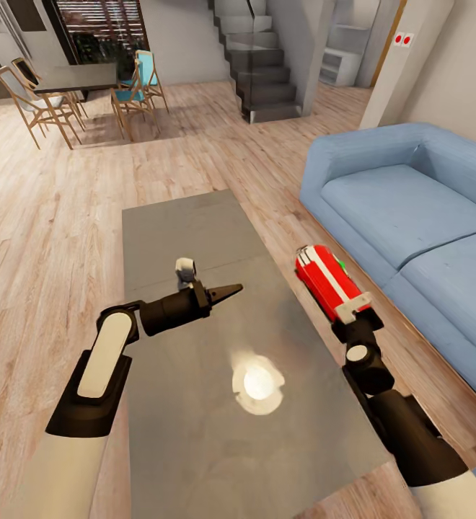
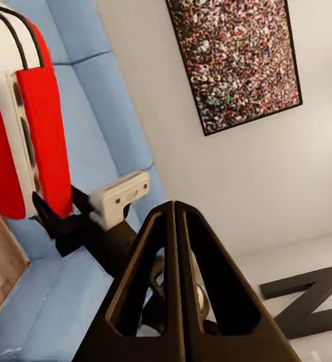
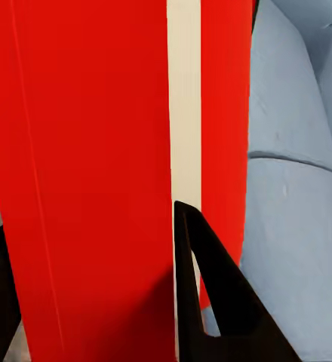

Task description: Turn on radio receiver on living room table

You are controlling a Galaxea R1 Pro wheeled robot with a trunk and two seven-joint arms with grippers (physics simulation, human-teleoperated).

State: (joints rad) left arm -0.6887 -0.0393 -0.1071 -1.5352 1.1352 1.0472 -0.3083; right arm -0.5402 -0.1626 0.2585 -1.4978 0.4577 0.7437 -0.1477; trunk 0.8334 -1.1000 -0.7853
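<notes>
The red radio receiver (image 1: 324,277), with white trim, is held up at the right edge of the long grey-brown table (image 1: 187,231), its length pointing away from me. My right gripper (image 1: 343,310) is shut on its near end. In the right wrist view the radio's red body (image 3: 83,151) sits between the two dark fingers (image 3: 204,302). My left gripper (image 1: 231,292) hangs over the table's middle, shut and holding nothing, its tip pointing at the radio. The left wrist view shows its joined fingers (image 2: 175,249) and the radio (image 2: 41,136) beyond them.
A blue sofa (image 1: 411,209) runs along the table's right side, with a narrow strip of wood floor between. A bright light reflection (image 1: 256,382) lies on the tabletop. A dark dining table with chairs (image 1: 76,76) and stairs (image 1: 259,65) stand far back. A framed picture (image 2: 234,60) hangs on the wall.
</notes>
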